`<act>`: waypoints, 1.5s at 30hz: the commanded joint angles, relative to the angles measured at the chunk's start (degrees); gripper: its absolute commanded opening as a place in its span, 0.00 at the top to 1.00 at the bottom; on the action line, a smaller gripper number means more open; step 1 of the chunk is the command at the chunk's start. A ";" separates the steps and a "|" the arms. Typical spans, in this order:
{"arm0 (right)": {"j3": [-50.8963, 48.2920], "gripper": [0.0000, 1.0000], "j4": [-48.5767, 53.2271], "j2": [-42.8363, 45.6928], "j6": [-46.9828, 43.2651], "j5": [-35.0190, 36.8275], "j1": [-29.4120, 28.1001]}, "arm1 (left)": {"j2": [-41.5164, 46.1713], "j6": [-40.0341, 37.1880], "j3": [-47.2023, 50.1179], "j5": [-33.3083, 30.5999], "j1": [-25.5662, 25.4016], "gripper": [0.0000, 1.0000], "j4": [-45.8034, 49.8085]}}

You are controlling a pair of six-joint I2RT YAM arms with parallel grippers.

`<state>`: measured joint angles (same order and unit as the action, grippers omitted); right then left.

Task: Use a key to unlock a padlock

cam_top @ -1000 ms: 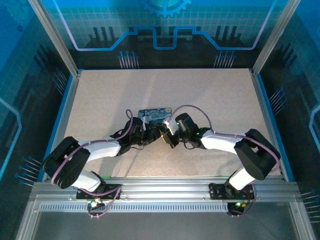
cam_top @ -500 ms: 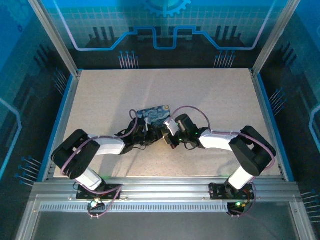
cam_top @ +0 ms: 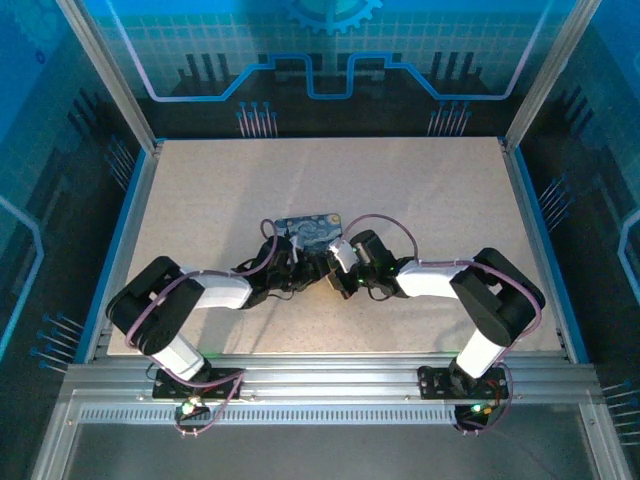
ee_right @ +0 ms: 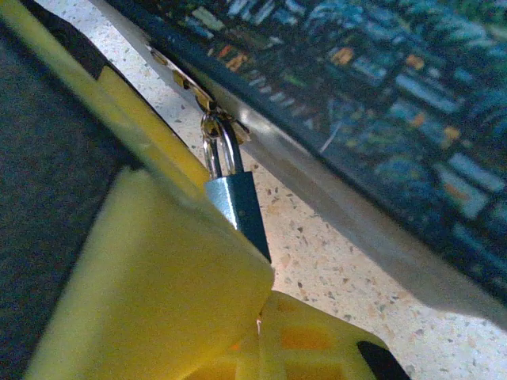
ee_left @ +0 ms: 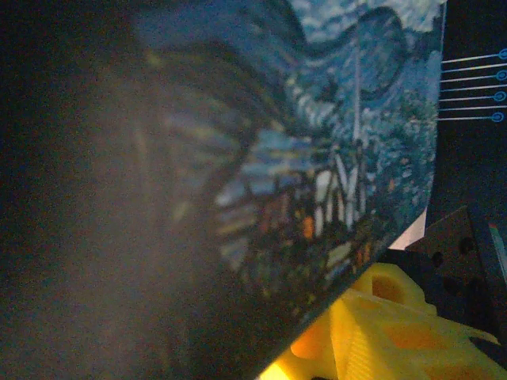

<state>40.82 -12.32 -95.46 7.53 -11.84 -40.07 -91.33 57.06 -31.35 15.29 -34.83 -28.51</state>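
Got both arms bent inward over the table (cam_top: 420, 190), meeting just in front of the dark-blue box (cam_top: 310, 230) with the swirly night-sky print, roughly mid-table.

Spotted the padlock (ee_right: 238, 204) in the right wrist view: blue body, silvery shackle, hooked through a little metal hasp (ee_right: 207, 107) on the side of the box. Hangs tilted over the speckled tabletop, right beside the box wall. Doesn't look pinched by the right gripper (cam_top: 337, 278), with the lower end of the blue body beyond the yellow fingers (ee_right: 166, 285) and those pressed almost fully together. Can't see the bottom of the lock behind the big yellow pad, so no telling about the underside.

Then the left gripper (cam_top: 302, 266): sits right up against the near-left side of the box, very close to the right one in the top view, too small and dark there to say touching or apart. Shoved super close to the printed surface in the left wrist view, blurry and dark across the left half, sharp enough on the right to make out the painted village and sky. Just one yellow finger (ee_left: 380, 317) poking in at the bottom right, below the box edge. Honestly can't tell whether spread or pressed together, or whether pinching anything at all.
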 commanded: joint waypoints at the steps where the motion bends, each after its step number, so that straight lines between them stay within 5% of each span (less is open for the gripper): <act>1: -0.31 1.00 -3.49 -0.56 0.94 -1.67 0.52 | 3.29 -0.28 0.06 1.61 -0.51 0.47 2.94; 14: 0.49 1.00 -1.15 -1.26 2.05 -4.39 0.52 | 13.97 -0.59 3.89 -0.45 1.25 0.26 11.47; 45: 5.92 1.00 10.69 3.08 15.61 -10.13 -1.94 | 17.28 13.09 12.80 -9.05 -1.13 0.41 -0.24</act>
<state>44.77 -3.11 -94.26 21.56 -20.05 -41.28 -73.34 68.58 -19.49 7.55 -35.40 -26.33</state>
